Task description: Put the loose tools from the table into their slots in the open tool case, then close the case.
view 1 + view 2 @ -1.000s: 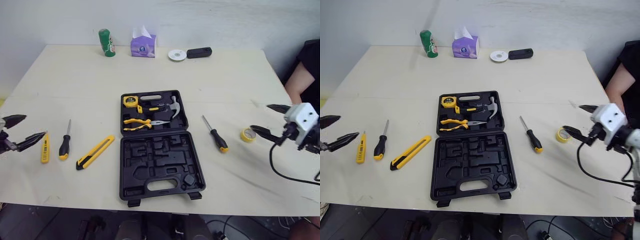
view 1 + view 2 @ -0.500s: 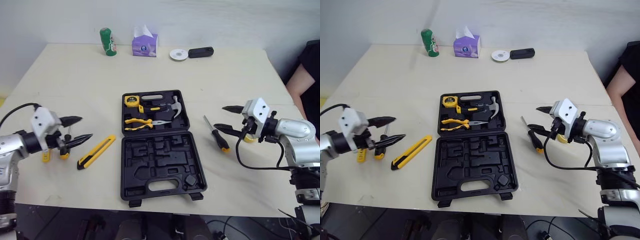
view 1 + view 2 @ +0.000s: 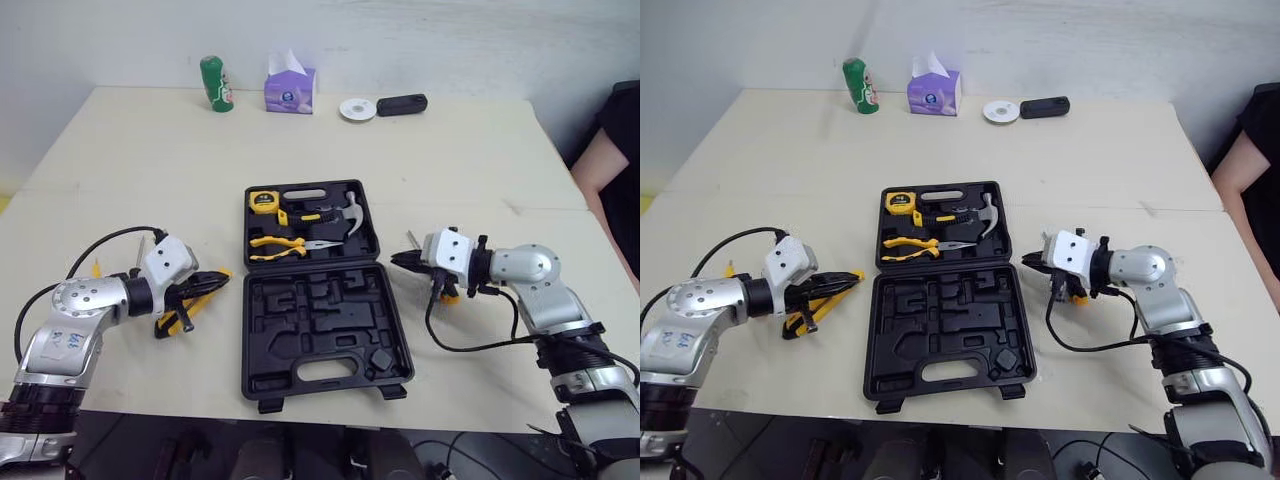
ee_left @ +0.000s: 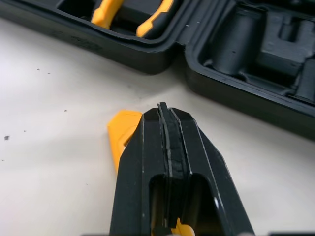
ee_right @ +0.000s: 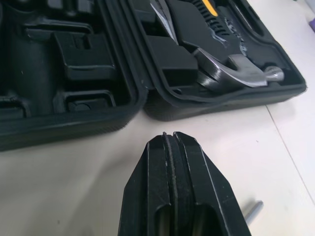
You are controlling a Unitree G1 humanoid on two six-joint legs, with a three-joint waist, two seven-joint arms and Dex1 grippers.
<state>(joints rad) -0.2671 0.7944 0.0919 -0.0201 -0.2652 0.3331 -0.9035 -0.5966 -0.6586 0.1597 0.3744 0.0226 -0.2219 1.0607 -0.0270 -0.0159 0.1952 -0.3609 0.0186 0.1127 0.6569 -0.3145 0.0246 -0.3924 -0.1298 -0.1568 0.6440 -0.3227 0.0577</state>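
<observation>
1. Tool case (image 3: 320, 330): lies open, flat in the middle of the table (image 3: 450, 150). Near half shows bare moulded slots; far half holds a tape measure (image 3: 262, 201), a hammer (image 3: 347, 213) and pliers (image 3: 275, 245).
2. Left gripper (image 3: 218, 278): hangs low to the left of the case, pointing at it, fingers (image 4: 147, 162) clenched flat together. Sits right over the near-case end of the utility knife; cannot tell whether anything is pinched.
3. Right gripper (image 3: 397, 260): hangs low just beside the case's right edge, level with the hinge, tips aimed at the case. Fingers (image 5: 197, 182) pressed together, nothing seen between them.
4. Utility knife (image 3: 172, 322): lies slanted on the table left of the case, yellow body poking out under the left fingertips.
5. Screwdriver (image 3: 446, 293): lies on the table under the right gripper, handle end peeking out on the near side.
6. Along the far edge, well apart from the case: green can (image 3: 213, 85), tissue box (image 3: 289, 88), white disc (image 3: 354, 109), black device (image 3: 400, 104).
</observation>
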